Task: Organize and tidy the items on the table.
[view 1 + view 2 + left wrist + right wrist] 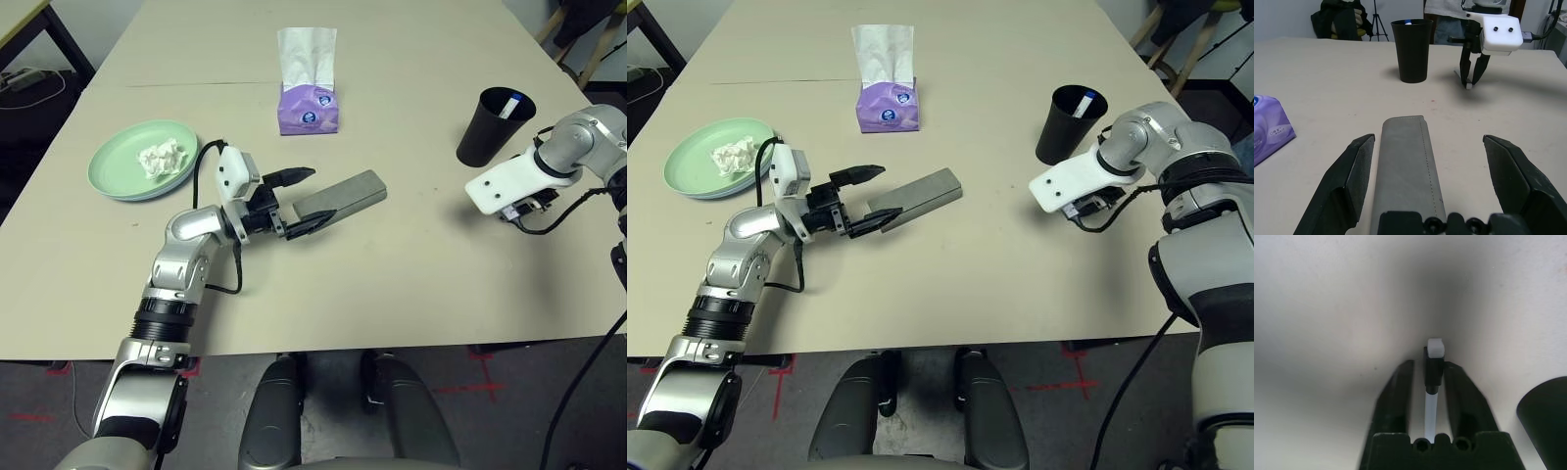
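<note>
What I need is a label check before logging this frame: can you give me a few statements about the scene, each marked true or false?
1. The left gripper stands open around the long grey glasses case. True.
2. The right gripper is open and empty. False: it is shut on a white marker pen.
3. The crumpled white tissue wad lies on the pale green plate. True.
4. The black cup lies tipped on its side. False: it stands upright on the table.
</note>
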Robot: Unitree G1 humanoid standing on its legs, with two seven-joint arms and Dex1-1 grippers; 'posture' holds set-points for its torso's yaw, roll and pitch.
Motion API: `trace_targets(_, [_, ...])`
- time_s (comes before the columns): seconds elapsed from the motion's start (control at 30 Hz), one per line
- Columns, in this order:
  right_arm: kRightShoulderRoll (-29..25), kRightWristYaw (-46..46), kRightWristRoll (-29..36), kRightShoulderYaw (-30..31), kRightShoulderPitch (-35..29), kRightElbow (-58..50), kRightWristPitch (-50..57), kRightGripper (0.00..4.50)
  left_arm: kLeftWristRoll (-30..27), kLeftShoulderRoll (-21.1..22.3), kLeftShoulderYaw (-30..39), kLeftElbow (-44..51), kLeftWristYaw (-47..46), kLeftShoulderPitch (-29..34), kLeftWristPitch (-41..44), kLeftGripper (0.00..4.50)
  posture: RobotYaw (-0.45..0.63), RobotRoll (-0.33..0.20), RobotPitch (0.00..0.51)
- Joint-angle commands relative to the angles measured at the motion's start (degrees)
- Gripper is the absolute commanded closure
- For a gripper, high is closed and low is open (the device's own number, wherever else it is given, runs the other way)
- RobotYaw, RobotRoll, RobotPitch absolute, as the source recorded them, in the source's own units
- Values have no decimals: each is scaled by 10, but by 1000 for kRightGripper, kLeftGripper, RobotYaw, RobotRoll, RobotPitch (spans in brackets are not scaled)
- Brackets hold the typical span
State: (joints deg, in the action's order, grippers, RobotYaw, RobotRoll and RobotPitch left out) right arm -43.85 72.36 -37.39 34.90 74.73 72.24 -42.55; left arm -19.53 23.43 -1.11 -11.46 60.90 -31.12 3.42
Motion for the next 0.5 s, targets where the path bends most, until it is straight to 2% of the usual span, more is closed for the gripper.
trace_targets(0.03, [-4,19,11,-11,-4,5,-5,4203,-2,3,-5,8,5,3,-1,0,121,0,225])
trace_targets(0.2, [4,161,120,-95,-10,3,83,4203,1,0,-7,-6,8,-8,-6,0,105,0,210])
trace_targets(0.3, [0,200,202,-106,-5,0,175,4203,3,-4,-9,-18,11,-18,-12,0,92,0,198])
trace_targets(0.4, [-24,201,321,-89,-15,-75,295,4203,3,-5,-9,-28,16,-25,-17,0,81,0,192])
trace_targets(0.5, [-54,201,446,-102,-41,-196,451,4203,4,-6,-9,-39,20,-32,-22,0,74,0,185])
